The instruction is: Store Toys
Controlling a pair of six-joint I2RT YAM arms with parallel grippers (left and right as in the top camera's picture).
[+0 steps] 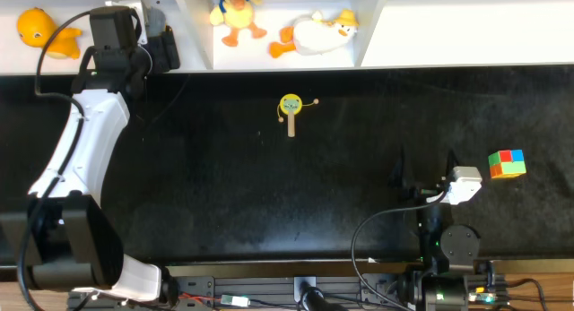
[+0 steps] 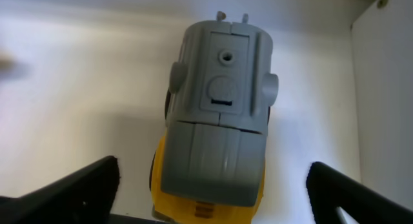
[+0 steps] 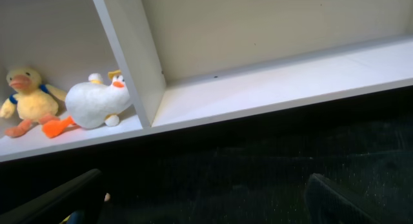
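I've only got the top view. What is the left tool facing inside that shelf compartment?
Observer: A grey and yellow toy, resting inside the shelf.
Operator: Is the tool gripping it?
Observer: No. The left tool is open, its fingers standing wide of the toy on both sides.
Operator: And the right tool?
Observer: The right tool is open too, with nothing between its fingers.

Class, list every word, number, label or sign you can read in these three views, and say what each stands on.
No text can be read.
The grey and yellow toy shows moulded panels and a screw hole, no print.
The yellow rattle drum bears a small picture, too small to make out.
The colour cube shows plain squares, no lettering.
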